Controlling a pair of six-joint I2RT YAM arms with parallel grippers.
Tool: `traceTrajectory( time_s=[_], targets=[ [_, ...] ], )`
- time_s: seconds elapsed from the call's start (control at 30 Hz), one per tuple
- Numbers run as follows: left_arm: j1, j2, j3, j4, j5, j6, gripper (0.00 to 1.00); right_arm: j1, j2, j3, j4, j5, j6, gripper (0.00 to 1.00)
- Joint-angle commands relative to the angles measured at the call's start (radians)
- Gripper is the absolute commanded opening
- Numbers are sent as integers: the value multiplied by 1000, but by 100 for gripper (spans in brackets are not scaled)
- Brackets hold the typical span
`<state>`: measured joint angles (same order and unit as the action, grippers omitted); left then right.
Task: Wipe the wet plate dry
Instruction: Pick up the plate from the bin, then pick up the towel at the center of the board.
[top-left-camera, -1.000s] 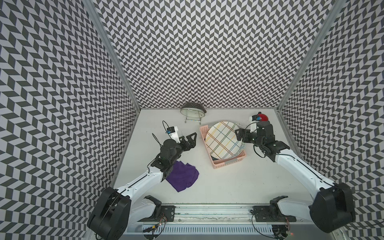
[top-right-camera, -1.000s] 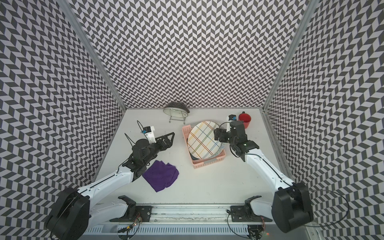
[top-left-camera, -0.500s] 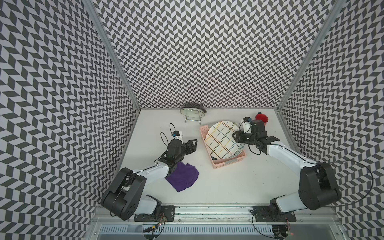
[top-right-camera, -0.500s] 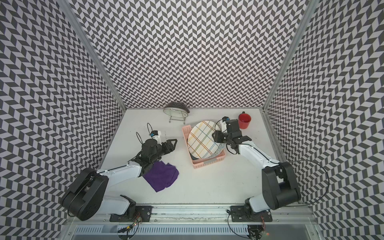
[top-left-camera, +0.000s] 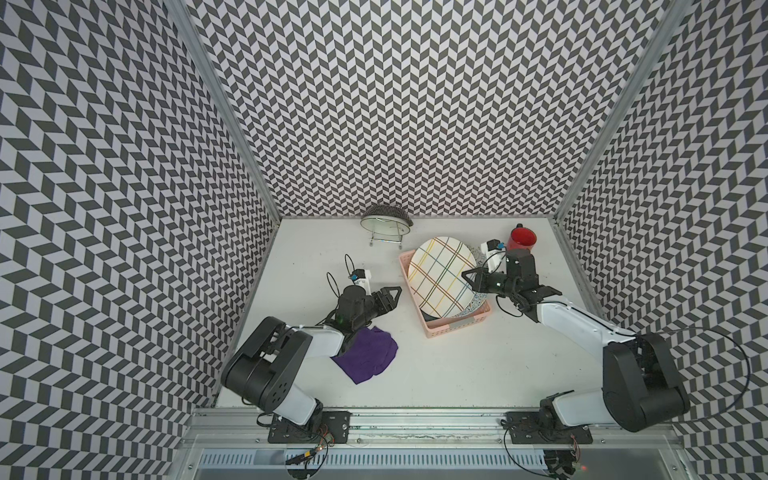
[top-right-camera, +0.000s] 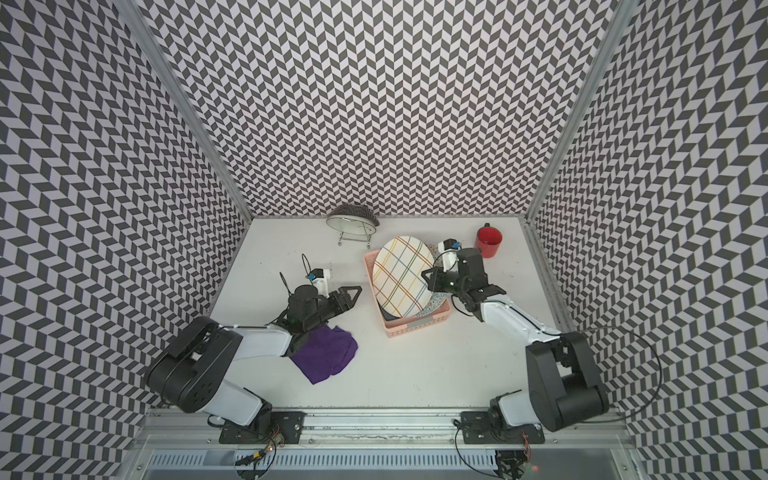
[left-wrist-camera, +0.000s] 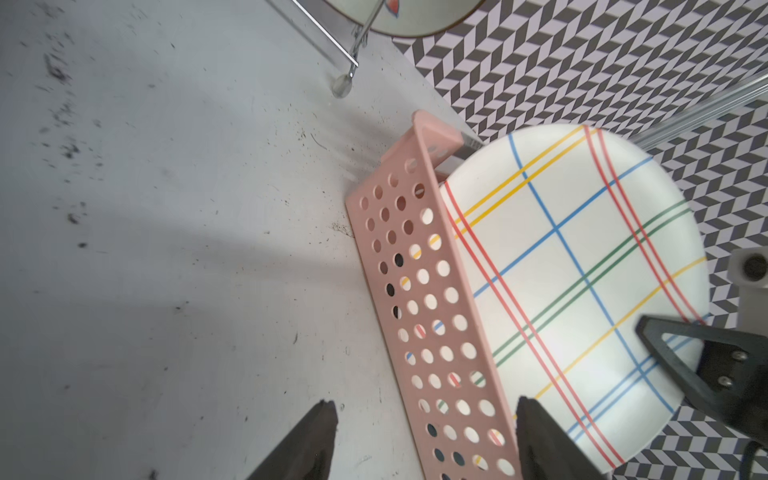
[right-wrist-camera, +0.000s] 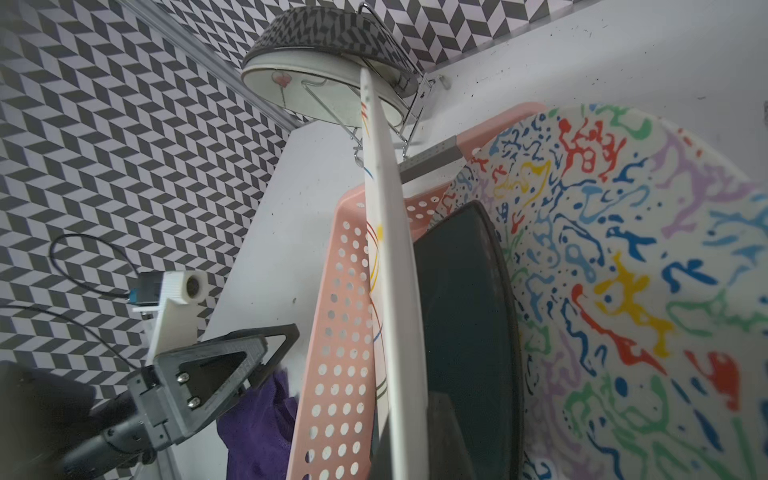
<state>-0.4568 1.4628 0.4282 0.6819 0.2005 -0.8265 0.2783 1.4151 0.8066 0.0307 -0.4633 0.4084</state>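
Step in hand, by the look of it: securing the plate ahead of any wiping. Plaid plate (top-left-camera: 440, 282) on edge and tilted in pink basket (top-left-camera: 453, 328), striped face toward the left arm. Right gripper (top-left-camera: 471, 279) at the rim on the side away from that arm, clamped down on it; one finger across the striped face in the left wrist view, its partner behind the plate and out of sight. Behind the plaid plate in the same basket: a dark plate (right-wrist-camera: 461, 316), then a speckled plate (right-wrist-camera: 623, 249). Left gripper (top-left-camera: 390, 296) parted and empty, hovering over the table (top-left-camera: 457, 374) between purple cloth (top-left-camera: 368, 353) and basket, apparently touching neither. Cloth crumpled on the table, partly under the left arm, well apart from the plate. No wiping begun, judging from that. Wetness on the plate: too fine to tell. Next, probably: lift the plate clear of the basket without dragging its neighbours along, and keep the face turned to the left arm. Then swing the left gripper back and down to the cloth, pinch a fold and carry it to the face. Care needed: thin rim grip, likely slippery if wet, so a firm hold before any sideways push from the cloth.
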Motion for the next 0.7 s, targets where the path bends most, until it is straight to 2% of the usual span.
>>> traceTrajectory(
  time_s=[0.0,0.2,0.33,0.43,0.57,0.6,0.67],
  targets=[
    [-12,-166,-13,-130,-103,72,72,6,-82,7,66,-3,-13,1],
    [-77,-539,-57,-567,-411,143,74,6,-316,-2,32,158,6,0],
    [-91,-635,-93,-734,-551,132,74,16,-489,-63,75,193,64,0],
    [-89,-569,-91,-739,-568,171,76,41,-556,-81,54,192,86,0],
    [-102,-389,3,-777,-459,212,86,58,-587,-71,3,160,97,0],
    [-119,-342,21,-802,-452,197,86,57,-590,-64,-17,155,94,0],
    [-172,-281,49,-864,-480,136,77,60,-600,-57,-50,148,86,0]
  ],
)
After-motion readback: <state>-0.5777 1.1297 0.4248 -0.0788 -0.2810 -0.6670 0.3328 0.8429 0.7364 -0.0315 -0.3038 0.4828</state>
